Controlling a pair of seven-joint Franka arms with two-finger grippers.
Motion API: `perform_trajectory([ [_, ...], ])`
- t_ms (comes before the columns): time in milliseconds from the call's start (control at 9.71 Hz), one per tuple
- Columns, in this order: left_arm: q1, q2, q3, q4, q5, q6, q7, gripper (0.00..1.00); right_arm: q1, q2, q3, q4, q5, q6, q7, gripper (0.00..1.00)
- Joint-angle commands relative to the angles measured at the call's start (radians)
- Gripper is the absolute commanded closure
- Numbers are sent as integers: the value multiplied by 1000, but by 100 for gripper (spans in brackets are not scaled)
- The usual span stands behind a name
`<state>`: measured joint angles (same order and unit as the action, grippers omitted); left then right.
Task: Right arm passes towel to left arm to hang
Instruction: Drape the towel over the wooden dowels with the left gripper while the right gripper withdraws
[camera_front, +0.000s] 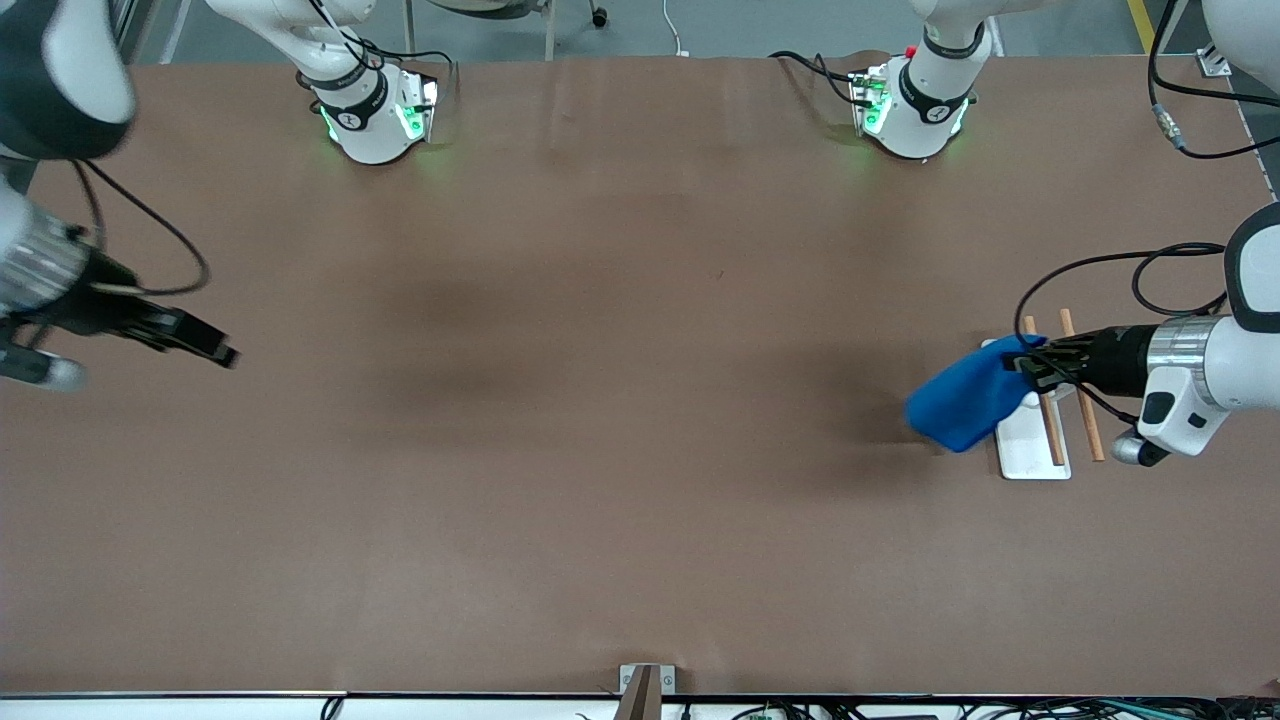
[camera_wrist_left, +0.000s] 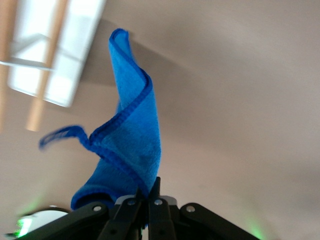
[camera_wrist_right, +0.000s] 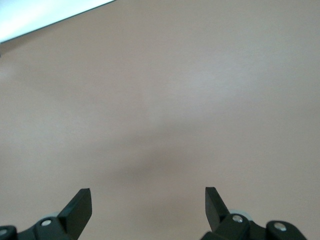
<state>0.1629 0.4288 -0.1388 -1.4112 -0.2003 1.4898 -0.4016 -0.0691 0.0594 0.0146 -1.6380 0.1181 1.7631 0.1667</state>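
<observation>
Bench: brown bench (camera_front: 620, 400), mostly bare.
Rack: white base with two wooden rods (camera_front: 1045, 415).
Towel: bright blue microfibre towel (camera_front: 965, 400) hangs over rack, ready for draping.
Left pincer (camera_front: 1025, 368): clamped on towel.
Right pincer (camera_front: 222, 352): spread wide, empty, moving well apart from rack.

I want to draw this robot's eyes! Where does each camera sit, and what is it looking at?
Front view: high across the table, facing both bases; shows both arms, the left gripper holding the towel over the rack.
Left wrist view: on the left arm; shows its shut jaws, the towel, the rack.
Right wrist view: on the right arm; shows open jaws, bare table.
Front and left wrist views share towel and rack.
</observation>
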Motion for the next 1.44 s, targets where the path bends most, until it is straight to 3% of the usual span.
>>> perform_trajectory([
  [0, 21, 15, -1, -17, 112, 21, 82, 100, 9, -26, -88, 42, -27, -100, -138, 0],
  [206, 72, 19, 1, -18, 185, 21, 232, 100, -4, -30, -126, 133, -95, -222, -269, 0],
  [412, 115, 47, 1, -17, 245, 36, 321, 100, -5, -30, -117, 135, -148, -249, -268, 0],
  [721, 191, 77, 1, -18, 259, 130, 439, 100, -1, -30, -107, 141, -144, -249, -202, 0],
  [926, 216, 82, 1, -18, 262, 155, 481, 100, -4, -30, -65, 144, -152, -251, -202, 0],
  [1338, 305, 132, -1, -22, 286, 259, 613, 100, -6, -26, -67, 198, -152, -284, -210, 0],
])
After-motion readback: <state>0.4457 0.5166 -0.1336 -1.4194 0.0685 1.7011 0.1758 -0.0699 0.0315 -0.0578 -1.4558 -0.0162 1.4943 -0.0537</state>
